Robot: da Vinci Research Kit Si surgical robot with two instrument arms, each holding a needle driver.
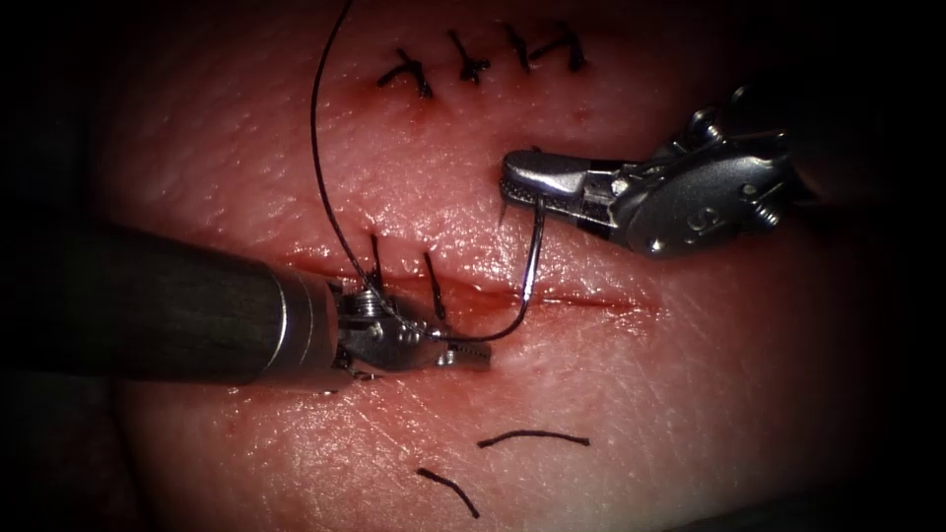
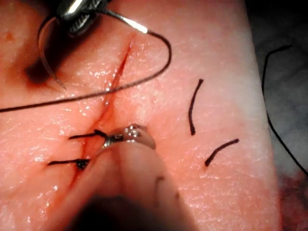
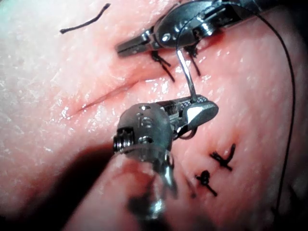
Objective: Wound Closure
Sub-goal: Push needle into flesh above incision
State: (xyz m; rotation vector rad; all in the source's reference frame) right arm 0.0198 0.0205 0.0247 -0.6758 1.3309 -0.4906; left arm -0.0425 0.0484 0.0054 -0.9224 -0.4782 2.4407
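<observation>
My right tool (image 1: 514,183) hangs above the tissue (image 1: 641,394) just beyond the cut (image 1: 591,300), shut on the curved needle (image 1: 537,246) around mid-curve. The needle is free of the tissue. Its point (image 2: 61,85) aims down on one side of the jaws and its tail (image 3: 186,77) sticks out on the other. Black thread (image 1: 317,148) runs from the tail, loops low over the cut, passes the left tool's wrist and climbs off the top. My left tool (image 1: 469,357) lies low by the cut's left part, jaws shut, holding nothing I can see.
Two stitches (image 1: 434,286) cross the cut's left part beside the left tool. A row of several older stitches (image 1: 473,61) sits farther back. Two cut thread ends (image 1: 533,436) (image 1: 448,491) lie on the near tissue. Red fluid lines the cut.
</observation>
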